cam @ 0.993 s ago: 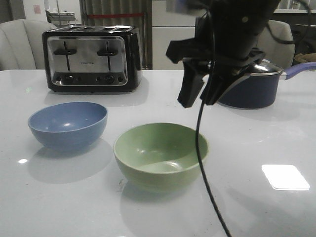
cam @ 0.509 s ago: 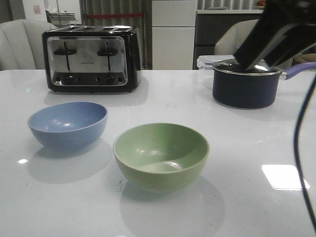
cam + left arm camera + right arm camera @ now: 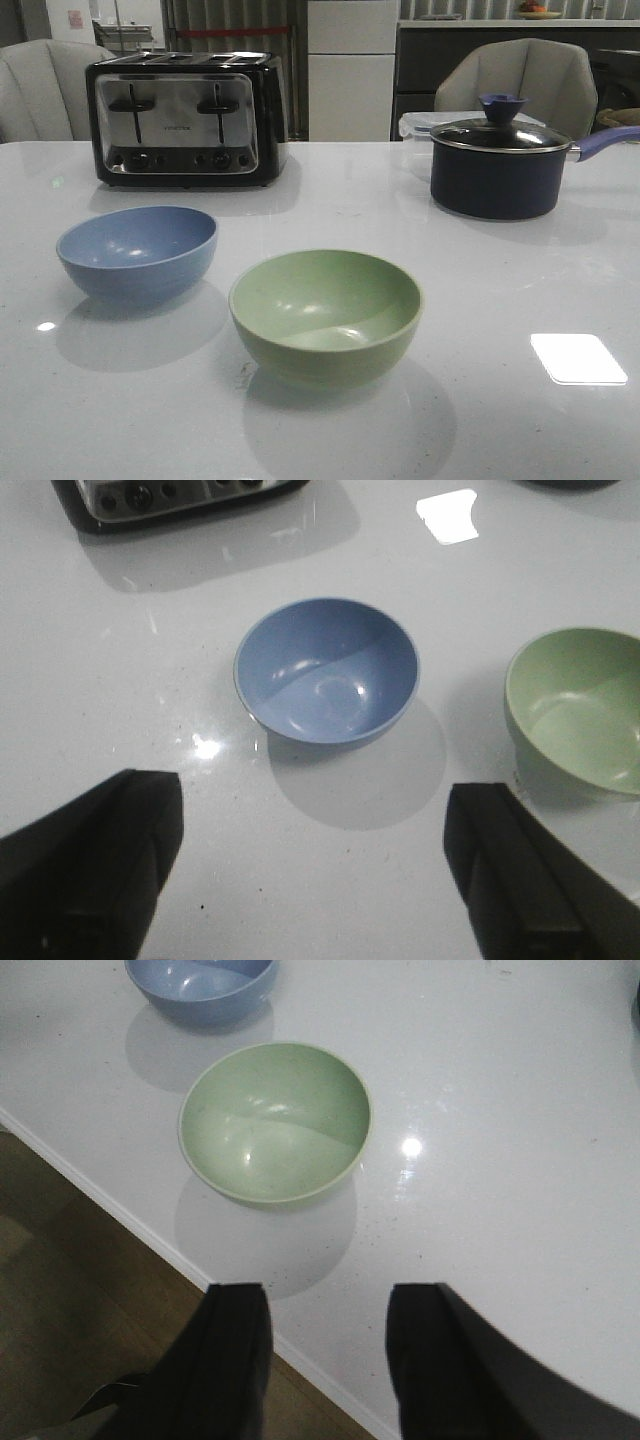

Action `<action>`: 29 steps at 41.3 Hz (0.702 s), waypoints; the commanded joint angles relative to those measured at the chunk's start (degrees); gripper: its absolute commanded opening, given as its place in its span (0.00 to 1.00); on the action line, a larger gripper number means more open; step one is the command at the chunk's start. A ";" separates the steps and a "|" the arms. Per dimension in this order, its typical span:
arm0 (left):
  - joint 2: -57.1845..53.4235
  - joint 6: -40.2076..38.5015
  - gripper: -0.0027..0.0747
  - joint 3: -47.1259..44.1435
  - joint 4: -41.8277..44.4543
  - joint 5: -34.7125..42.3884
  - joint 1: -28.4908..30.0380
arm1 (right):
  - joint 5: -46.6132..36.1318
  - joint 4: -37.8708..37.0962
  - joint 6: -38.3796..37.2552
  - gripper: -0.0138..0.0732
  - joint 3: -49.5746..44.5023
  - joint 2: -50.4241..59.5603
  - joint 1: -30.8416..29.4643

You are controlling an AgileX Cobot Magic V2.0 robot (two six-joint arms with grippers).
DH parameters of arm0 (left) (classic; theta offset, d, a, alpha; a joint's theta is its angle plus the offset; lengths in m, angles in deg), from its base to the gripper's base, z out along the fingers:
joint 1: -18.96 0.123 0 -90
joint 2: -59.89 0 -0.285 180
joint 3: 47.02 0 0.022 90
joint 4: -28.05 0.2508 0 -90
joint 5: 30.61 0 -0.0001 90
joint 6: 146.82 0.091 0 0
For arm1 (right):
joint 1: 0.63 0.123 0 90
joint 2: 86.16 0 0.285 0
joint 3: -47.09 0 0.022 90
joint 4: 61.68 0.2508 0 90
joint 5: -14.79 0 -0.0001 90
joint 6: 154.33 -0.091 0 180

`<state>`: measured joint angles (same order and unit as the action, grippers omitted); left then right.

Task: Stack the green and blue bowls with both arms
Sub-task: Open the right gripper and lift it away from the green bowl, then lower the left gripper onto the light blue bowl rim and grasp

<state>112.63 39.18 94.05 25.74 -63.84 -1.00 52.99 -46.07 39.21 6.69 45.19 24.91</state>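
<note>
A glossy white table (image 3: 500,290) fills the near part of the room, and a bright rectangle of light (image 3: 578,358) reflects off it at the right. Two pale upholstered chairs sit behind the far edge, one at the left (image 3: 45,85) and one at the right (image 3: 520,80). Beyond them stands a tall white cabinet (image 3: 348,70), with dark vertical slats (image 3: 235,25) to its left and a dark counter (image 3: 440,55) to its right. Below the table's near edge, the floor (image 3: 80,1290) is brown wood.

A glossy white desk (image 3: 320,190) carries a blue bowl (image 3: 137,252) and a green bowl (image 3: 325,315), near each other but apart. Farther back stand a toaster (image 3: 186,118) and a lidded dark saucepan (image 3: 497,168).
</note>
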 commanded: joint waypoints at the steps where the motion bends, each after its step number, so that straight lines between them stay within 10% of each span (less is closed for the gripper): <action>1: 3.84 -0.19 0.78 3.53 0.55 1.78 -0.34 | -3.53 0.63 0.90 0.63 1.35 0.92 0.01; 29: 43.08 -0.90 0.78 25.91 -5.04 -3.40 9.10 | -2.83 0.63 0.90 0.63 1.35 0.89 0.01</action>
<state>153.63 38.94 115.86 22.56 -70.01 7.92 53.53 -46.07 39.30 6.48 45.82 24.91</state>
